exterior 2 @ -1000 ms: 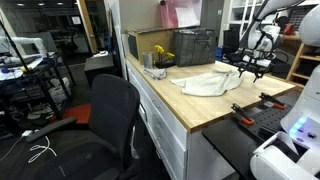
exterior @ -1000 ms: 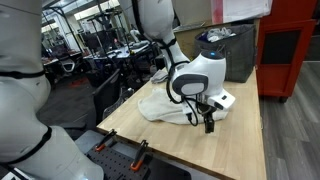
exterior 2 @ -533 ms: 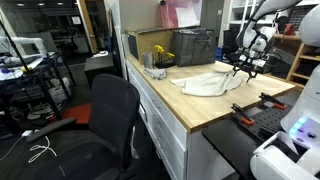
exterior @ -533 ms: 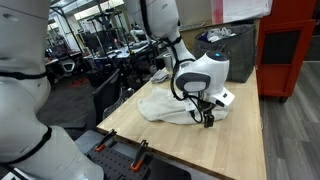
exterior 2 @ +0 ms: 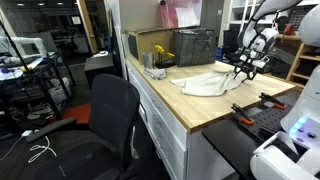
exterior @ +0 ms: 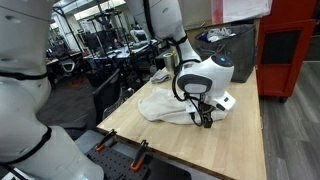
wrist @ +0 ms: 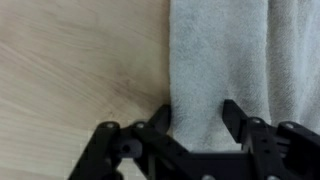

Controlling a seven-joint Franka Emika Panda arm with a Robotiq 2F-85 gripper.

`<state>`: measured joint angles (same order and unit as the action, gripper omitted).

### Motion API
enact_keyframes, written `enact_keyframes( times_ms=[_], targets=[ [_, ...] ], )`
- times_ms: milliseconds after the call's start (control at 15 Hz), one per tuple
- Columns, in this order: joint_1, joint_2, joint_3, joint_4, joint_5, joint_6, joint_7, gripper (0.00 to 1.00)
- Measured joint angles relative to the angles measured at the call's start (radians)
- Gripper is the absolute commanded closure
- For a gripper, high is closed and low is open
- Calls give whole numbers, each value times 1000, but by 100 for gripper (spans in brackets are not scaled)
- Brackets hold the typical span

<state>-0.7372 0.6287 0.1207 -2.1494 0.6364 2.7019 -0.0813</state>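
A crumpled white towel [exterior: 170, 104] lies on the wooden table [exterior: 150, 135]; it also shows in the other exterior view [exterior 2: 205, 84]. My gripper [exterior: 206, 117] hangs low over the towel's edge, also seen in the exterior view [exterior 2: 246, 68]. In the wrist view the gripper [wrist: 198, 112] is open, its two black fingers straddling the edge of the grey-white towel [wrist: 240, 50], one finger at the cloth's border with the bare wood [wrist: 70, 70]. Nothing is held between the fingers.
A dark wire basket [exterior 2: 194, 46] and a yellow object [exterior 2: 160, 55] stand at the table's far end. A black office chair [exterior 2: 110, 115] stands beside the table. A grey bin [exterior: 235, 50] and a red cabinet [exterior: 290, 50] sit behind. Clamps [exterior: 120, 150] lie at the table's near edge.
The gripper has shifted slightly along the towel's edge and lowered a little. The towel has not visibly moved.
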Motion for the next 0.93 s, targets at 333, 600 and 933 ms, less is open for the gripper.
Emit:
enact_keyframes(
  times_ms=[333,600,933],
  targets=[
    [6,-1,-1,8,71,-16,-49,100],
    [34,-42,-49,-12,92,-12,-51,99],
    [126,-158,-203,-113,70,19,-28,99]
  ],
)
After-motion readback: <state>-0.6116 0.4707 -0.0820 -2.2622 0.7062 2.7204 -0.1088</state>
